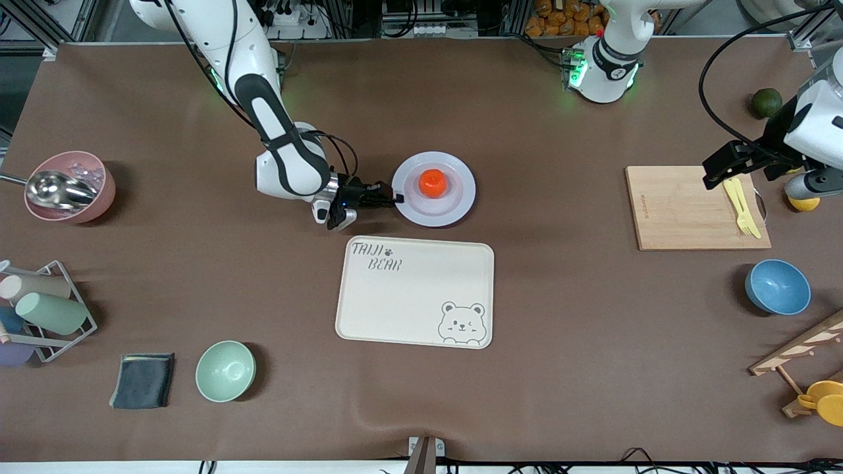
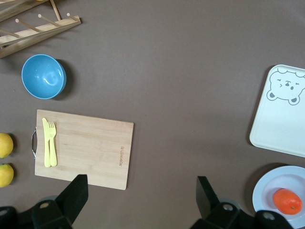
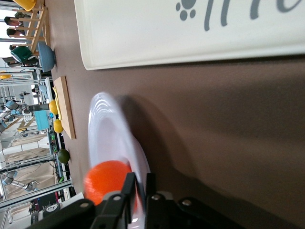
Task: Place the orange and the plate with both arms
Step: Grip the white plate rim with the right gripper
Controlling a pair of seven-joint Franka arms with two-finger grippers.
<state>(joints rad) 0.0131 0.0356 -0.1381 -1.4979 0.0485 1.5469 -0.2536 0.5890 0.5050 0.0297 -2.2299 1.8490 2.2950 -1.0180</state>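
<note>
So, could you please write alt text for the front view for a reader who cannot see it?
The right gripper is closing on the rim of the plate, which carries the orange and sits just farther from the camera than the cream tray. The left gripper waits open above the cutting board.

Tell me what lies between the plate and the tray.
Nothing: only a bare strip of brown table separates the plate from the tray, seen in the front view.

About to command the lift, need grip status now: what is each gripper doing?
Right gripper: still closing on the rim of the plate, with the orange on it.
Left gripper: open, holding nothing, waiting above the cutting board.
</note>
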